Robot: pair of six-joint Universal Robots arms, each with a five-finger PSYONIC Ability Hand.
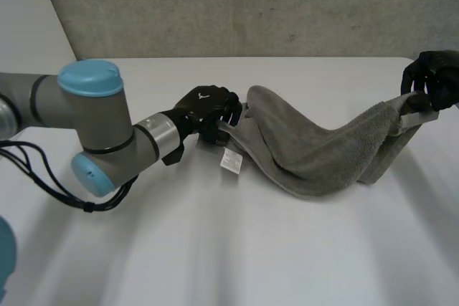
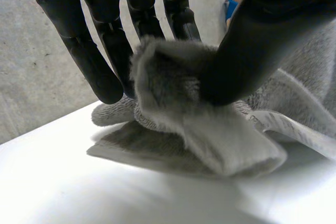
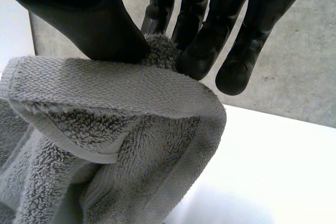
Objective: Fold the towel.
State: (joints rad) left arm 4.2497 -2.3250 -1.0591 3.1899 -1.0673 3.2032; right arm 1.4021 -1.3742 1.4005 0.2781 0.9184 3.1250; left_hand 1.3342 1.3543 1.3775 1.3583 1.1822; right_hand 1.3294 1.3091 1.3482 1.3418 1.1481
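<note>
Holding the grey towel (image 1: 323,155) by both ends, early in the fold.

Nearest, the towel's sagging middle rests on the white table (image 1: 215,249), with a small white label (image 1: 231,161) hanging at its left end. Its long axis runs side to side across the table, and the right end is lifted higher than the left. The left hand (image 1: 208,109) pinches a bunched corner between thumb and fingers. Farther off, the right hand (image 1: 434,80) clamps the other end the same way, with a hemmed edge draped below it. I judge this the spreading or carry-over step. The next move calls for both pinches to hold while one end is brought over to meet the other.
</note>
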